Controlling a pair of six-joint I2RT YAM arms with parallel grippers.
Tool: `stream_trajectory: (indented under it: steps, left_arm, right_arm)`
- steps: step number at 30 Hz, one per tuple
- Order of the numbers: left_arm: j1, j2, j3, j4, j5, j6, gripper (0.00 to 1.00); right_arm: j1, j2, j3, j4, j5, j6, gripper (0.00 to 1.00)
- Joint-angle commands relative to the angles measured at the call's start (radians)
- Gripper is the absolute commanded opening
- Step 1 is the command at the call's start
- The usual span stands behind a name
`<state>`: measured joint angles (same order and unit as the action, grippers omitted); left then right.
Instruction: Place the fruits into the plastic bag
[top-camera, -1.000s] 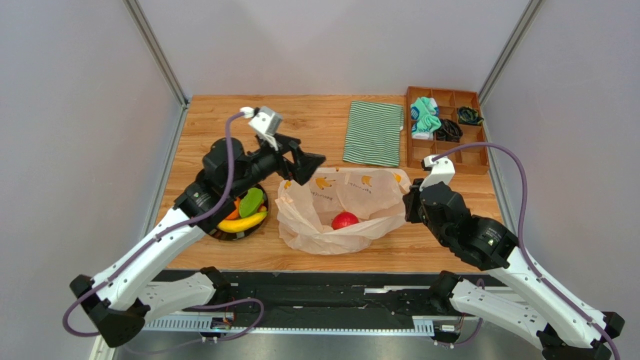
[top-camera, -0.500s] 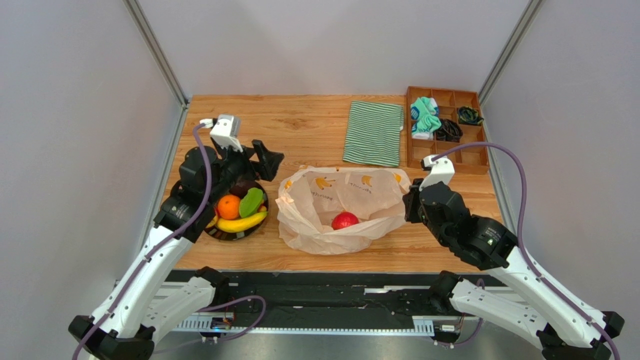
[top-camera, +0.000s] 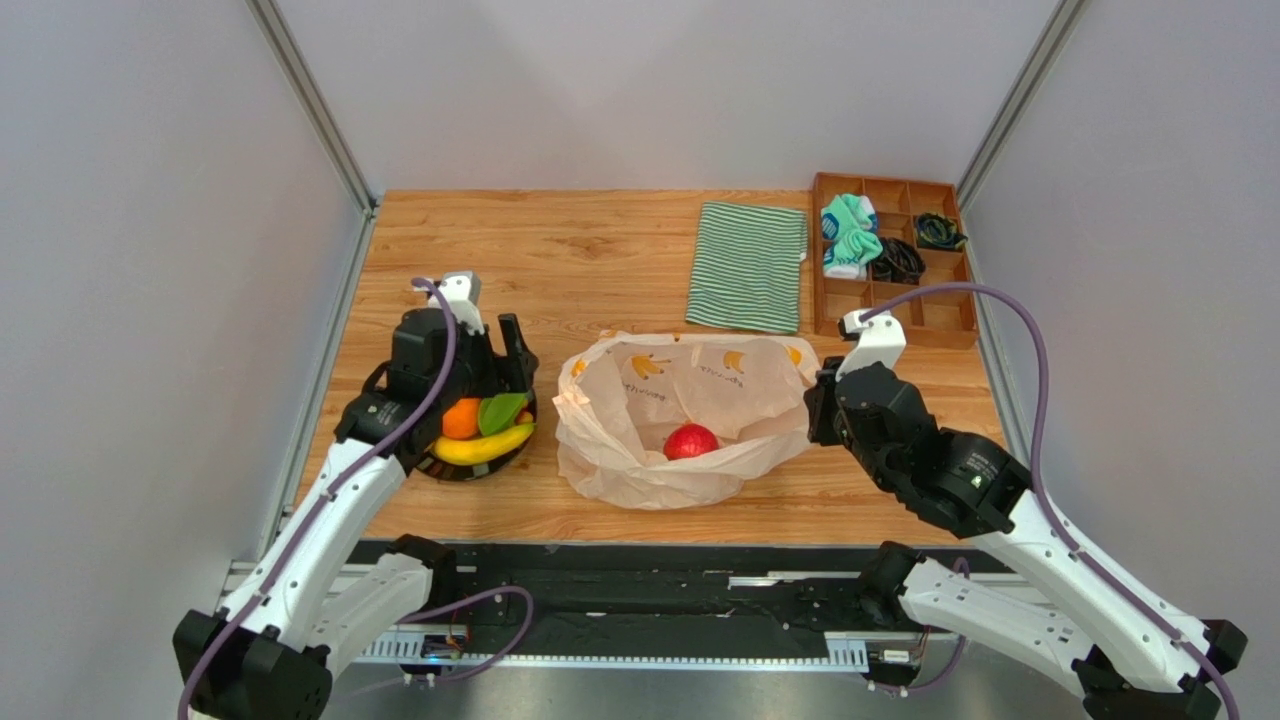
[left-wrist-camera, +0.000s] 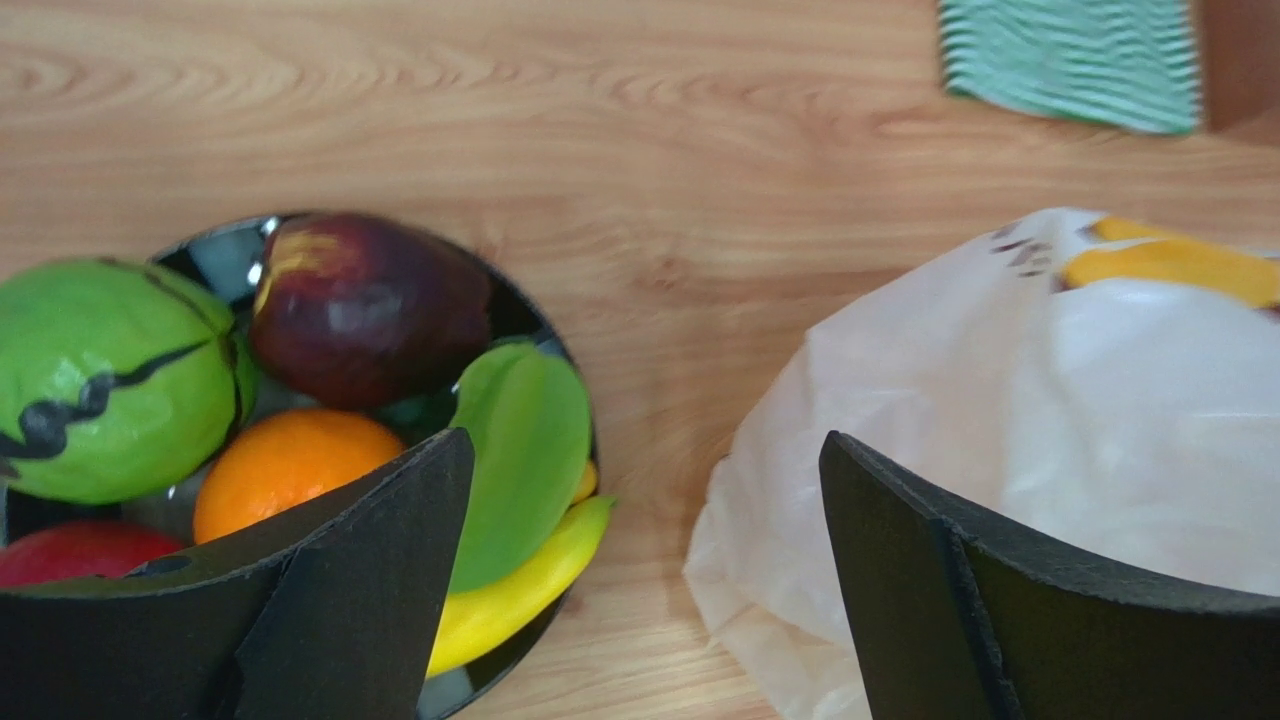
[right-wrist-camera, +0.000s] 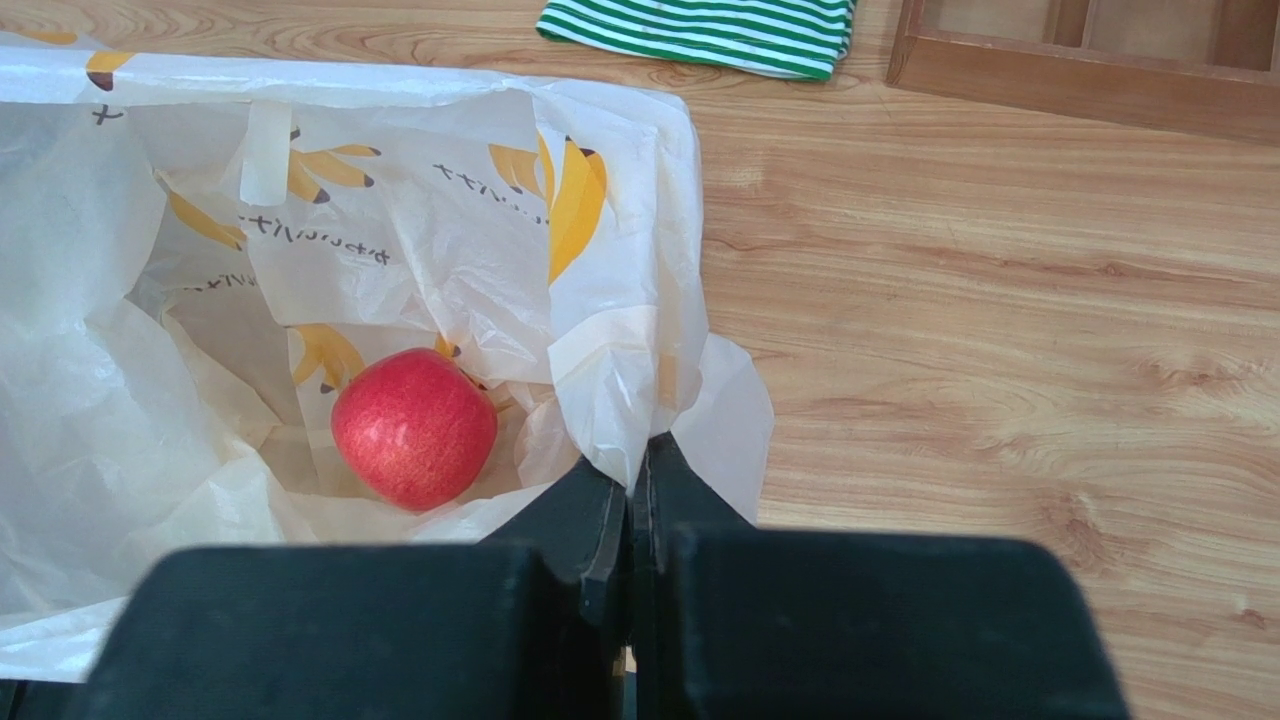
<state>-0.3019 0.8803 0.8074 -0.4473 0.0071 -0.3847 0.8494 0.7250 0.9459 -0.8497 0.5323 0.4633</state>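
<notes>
The plastic bag lies open in the middle of the table, with a red apple inside it. The apple also shows in the right wrist view. My right gripper is shut on the bag's right rim. A dark bowl to the left of the bag holds a green round fruit, a dark red fruit, an orange, an elongated green piece and a yellow banana. My left gripper is open and empty above the bowl's right edge, between the bowl and the bag.
A green-and-white striped folded cloth lies behind the bag. A wooden compartment tray with small items stands at the back right. Grey walls close in both sides of the table.
My left arm has swung from above the bag's left rim back to the left and down over the bowl, still open. The right gripper and the bag have not moved.
</notes>
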Motion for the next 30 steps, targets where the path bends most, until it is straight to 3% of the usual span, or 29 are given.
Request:
stream_trajectory:
  steps: [1,6,30]
  left_arm:
    - [-0.031,0.063,-0.013,-0.045,-0.13,0.01,0.93]
    - [-0.126,0.175,0.041,-0.08,-0.249,0.038,0.91]
    - [-0.16,0.42,0.101,-0.142,-0.397,0.101,0.84]
  right_arm:
    - [-0.003,0.004,-0.001,0.035,0.006,0.005,0.0]
    - [-0.003,0.008,-0.004,0.038,0.006,0.005,0.0]
    - [-0.003,0.004,-0.001,0.032,0.006,0.009,0.0]
